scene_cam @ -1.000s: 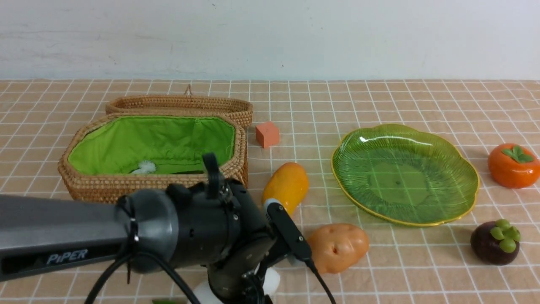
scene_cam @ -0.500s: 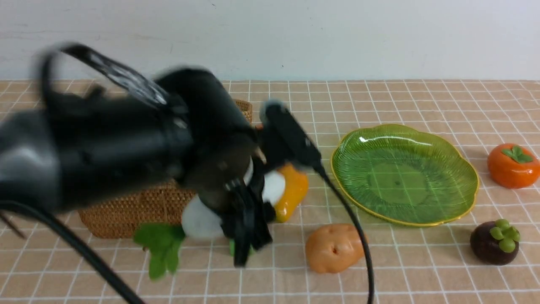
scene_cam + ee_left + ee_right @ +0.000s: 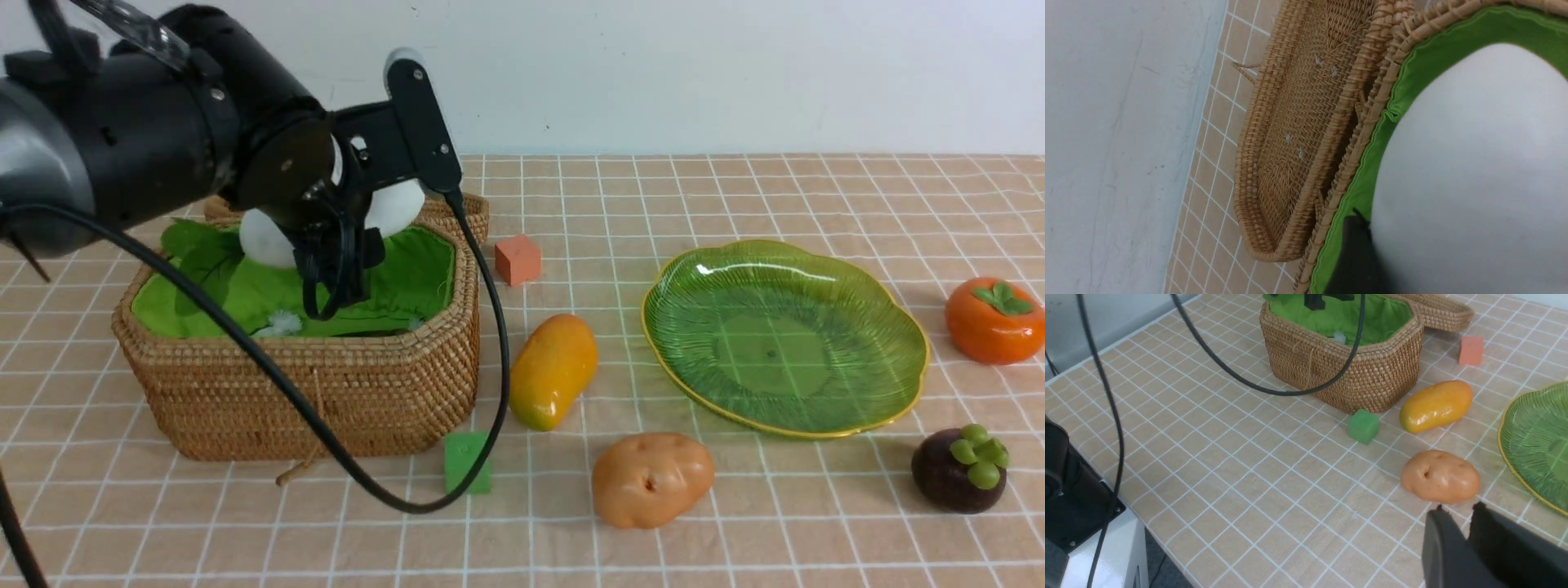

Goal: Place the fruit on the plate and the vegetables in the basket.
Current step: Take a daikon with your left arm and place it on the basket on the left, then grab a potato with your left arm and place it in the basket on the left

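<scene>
My left gripper [image 3: 333, 273] is shut on the white radish [image 3: 263, 235] and holds it just above the open basket [image 3: 326, 392], with the radish's green leaves [image 3: 200, 253] over the lining. The right part of the left wrist view is filled by the radish [image 3: 1474, 171], with one dark finger [image 3: 1349, 253] against it. The mango [image 3: 553, 371] and potato [image 3: 651, 479] lie between basket and plate [image 3: 784, 335]. Right of the plate are the persimmon [image 3: 993, 319] and mangosteen [image 3: 959, 469]. My right gripper [image 3: 1459, 507] hovers slightly open and empty just short of the potato [image 3: 1440, 476].
The basket's lid [image 3: 457, 212] lies open behind it. An orange cube [image 3: 518, 260] sits beside the lid and a green block [image 3: 468, 461] at the basket's front corner. The left arm's cable [image 3: 392, 498] droops over the basket front.
The left arm has risen from the table's front with the radish and swung back over the basket. The green block now shows where the arm hid it.
</scene>
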